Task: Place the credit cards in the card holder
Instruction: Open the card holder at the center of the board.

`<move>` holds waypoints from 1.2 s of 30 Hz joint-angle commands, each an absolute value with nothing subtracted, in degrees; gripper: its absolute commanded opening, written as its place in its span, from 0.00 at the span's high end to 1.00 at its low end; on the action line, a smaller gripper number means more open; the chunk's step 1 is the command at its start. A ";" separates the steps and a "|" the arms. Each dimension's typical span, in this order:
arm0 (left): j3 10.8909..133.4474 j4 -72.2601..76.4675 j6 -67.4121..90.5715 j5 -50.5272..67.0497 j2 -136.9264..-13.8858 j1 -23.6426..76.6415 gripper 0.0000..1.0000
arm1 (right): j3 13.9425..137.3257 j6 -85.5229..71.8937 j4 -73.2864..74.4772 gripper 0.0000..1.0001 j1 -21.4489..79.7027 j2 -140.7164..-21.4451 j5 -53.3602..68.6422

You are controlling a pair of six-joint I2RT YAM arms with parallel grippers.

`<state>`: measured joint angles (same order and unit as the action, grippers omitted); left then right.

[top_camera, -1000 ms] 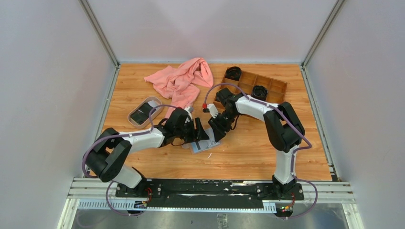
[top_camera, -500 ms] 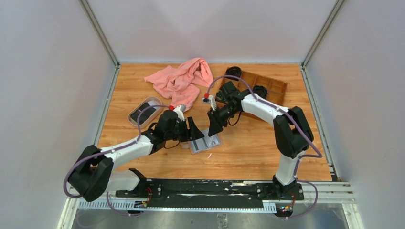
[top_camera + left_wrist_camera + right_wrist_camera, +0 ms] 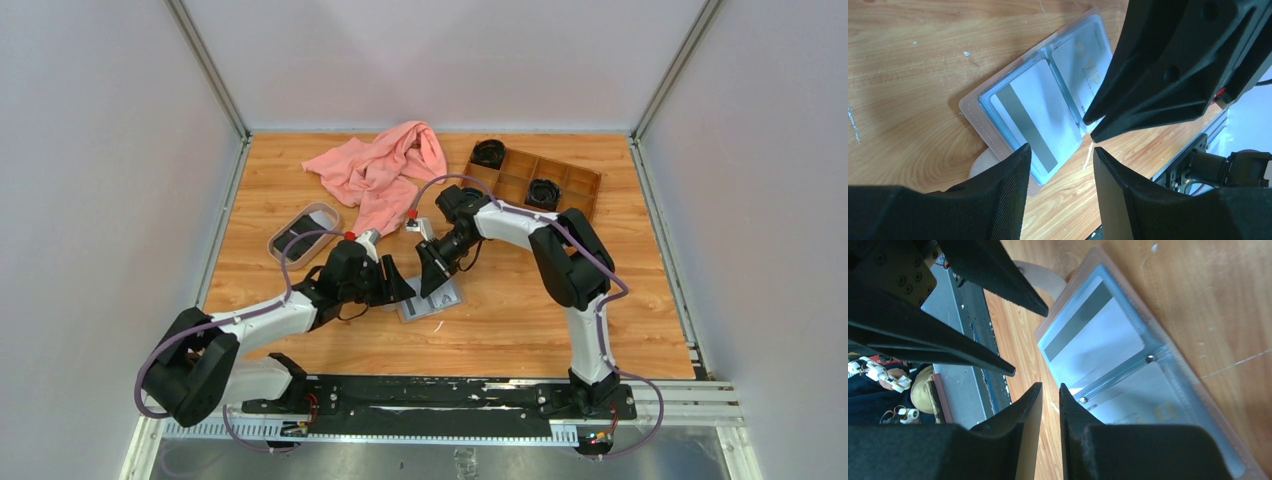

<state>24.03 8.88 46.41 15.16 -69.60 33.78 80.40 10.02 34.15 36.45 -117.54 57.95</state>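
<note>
The card holder point(image 3: 440, 300) lies open on the table, grey-blue lining up. One pocket holds a white card with a grey stripe point(image 3: 1030, 117). The other holds a pale card with gold lettering point(image 3: 1083, 60). Both cards show in the right wrist view too, the striped one point(image 3: 1093, 340) and the pale one point(image 3: 1148, 412). My left gripper point(image 3: 393, 285) is open and empty, over the holder. My right gripper point(image 3: 432, 275) hangs over the holder's far edge, almost shut with a thin gap and nothing in it. Dark cards point(image 3: 298, 238) lie in the oval tray.
The oval beige-rimmed tray point(image 3: 325, 210) sits at the left. A pink cloth point(image 3: 385, 165) lies at the back. A brown wooden compartment box point(image 3: 570, 185) with black round items stands at the back right. The two grippers are close together over the holder.
My left gripper has drawn back a little to the left, still over the holder. My right gripper has shifted left and a little away from it. The holder lies where it was.
</note>
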 commanded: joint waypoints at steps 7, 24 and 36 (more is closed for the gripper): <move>24.26 9.22 44.81 15.10 -73.47 33.02 0.47 | 83.28 6.01 34.50 0.77 38.72 -122.14 49.66; 24.98 9.23 45.53 16.12 -77.80 32.89 0.45 | 83.25 4.22 34.58 0.81 39.03 -122.43 44.12; 25.18 15.56 49.35 21.14 -79.68 32.87 0.53 | 83.63 5.42 35.36 0.76 39.02 -122.52 45.92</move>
<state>24.77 12.12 47.42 18.02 -78.50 32.95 82.78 4.12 34.57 38.30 -121.05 46.98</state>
